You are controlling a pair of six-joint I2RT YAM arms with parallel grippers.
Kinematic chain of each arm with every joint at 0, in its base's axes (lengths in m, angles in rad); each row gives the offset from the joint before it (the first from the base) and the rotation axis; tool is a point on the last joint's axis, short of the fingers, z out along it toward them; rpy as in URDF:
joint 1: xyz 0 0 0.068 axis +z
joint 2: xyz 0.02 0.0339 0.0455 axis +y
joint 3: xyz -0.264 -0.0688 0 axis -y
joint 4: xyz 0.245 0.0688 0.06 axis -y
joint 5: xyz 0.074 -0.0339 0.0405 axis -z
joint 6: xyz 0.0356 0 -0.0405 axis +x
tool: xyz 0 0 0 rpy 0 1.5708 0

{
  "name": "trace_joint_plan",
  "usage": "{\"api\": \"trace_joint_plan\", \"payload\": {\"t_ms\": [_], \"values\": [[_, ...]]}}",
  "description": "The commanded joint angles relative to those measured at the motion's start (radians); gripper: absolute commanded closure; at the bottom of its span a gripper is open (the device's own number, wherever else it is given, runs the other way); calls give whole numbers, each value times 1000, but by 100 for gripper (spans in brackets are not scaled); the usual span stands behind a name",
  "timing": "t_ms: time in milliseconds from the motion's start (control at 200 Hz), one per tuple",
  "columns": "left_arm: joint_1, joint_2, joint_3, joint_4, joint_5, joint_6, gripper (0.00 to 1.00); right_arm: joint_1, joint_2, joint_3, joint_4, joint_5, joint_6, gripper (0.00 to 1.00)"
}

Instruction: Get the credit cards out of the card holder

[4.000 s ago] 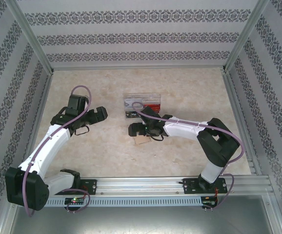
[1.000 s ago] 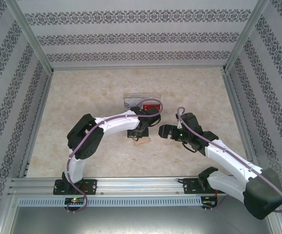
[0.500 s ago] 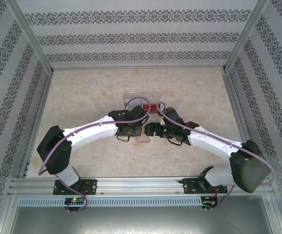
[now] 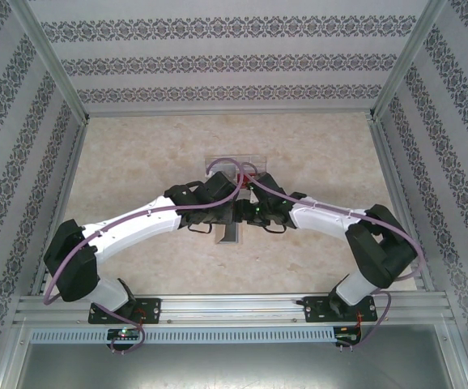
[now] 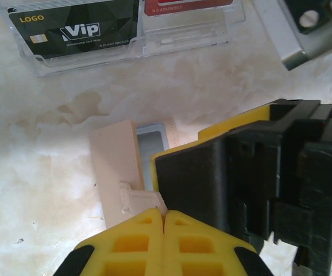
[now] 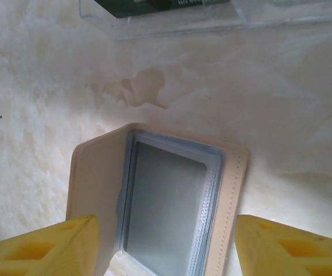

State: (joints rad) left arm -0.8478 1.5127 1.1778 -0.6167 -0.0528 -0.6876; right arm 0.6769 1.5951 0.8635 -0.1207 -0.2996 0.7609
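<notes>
One marbled worktop (image 4: 137,162) carries everything, and the card holder (image 6: 166,190) lies near its middle. Two white arms meet over the holder, the left arm (image 4: 129,231) from the holder's left and the right arm (image 4: 331,217) from its right.

One clear plastic tray (image 5: 57,64) stands just beyond the holder, apart from it. Two cards sit side by side in the tray. The black card (image 5: 74,31) reads "LOGO" and "VIP", with a line of small digits beneath that I cannot make out. The red card (image 5: 186,6) also carries a row of small white characters, too cut off to read.

The right hand (image 6: 166,230) is spread, one yellow finger on each side of the holder and neither touching it. The left hand (image 5: 164,214) is pressed together at the holder's near edge, pinching its tan strap (image 5: 140,198).

The single holder lies open, tan outside, with a grey-blue clear-windowed pocket facing up and its left flap tilted upward.
</notes>
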Motion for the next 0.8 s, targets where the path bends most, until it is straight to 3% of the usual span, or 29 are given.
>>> {"api": "trace_joint_plan", "payload": {"t_ms": [0, 105, 235, 335, 535, 620, 794], "values": [[22, -11, -21, 8, -15, 11, 100, -3, 13, 14, 7, -28, 2, 36], [44, -29, -43, -29, -54, -4, 100, -21, 0, -9, 5, -27, 7, 37], [84, -55, -89, -85, -98, -29, 100, -43, -20, -58, 24, -40, 20, 45], [122, -93, -146, -106, -115, -44, 100, -48, -19, -81, 35, -52, 28, 58], [194, -166, -240, -92, -86, -19, 100, -50, 8, -101, 79, -73, 53, 62], [206, -162, -243, -93, -83, -13, 100, -52, 46, -94, 103, -104, 62, 67], [209, -153, -257, -81, -76, -18, 100, -53, 87, -95, 132, -128, 84, 67]]}}
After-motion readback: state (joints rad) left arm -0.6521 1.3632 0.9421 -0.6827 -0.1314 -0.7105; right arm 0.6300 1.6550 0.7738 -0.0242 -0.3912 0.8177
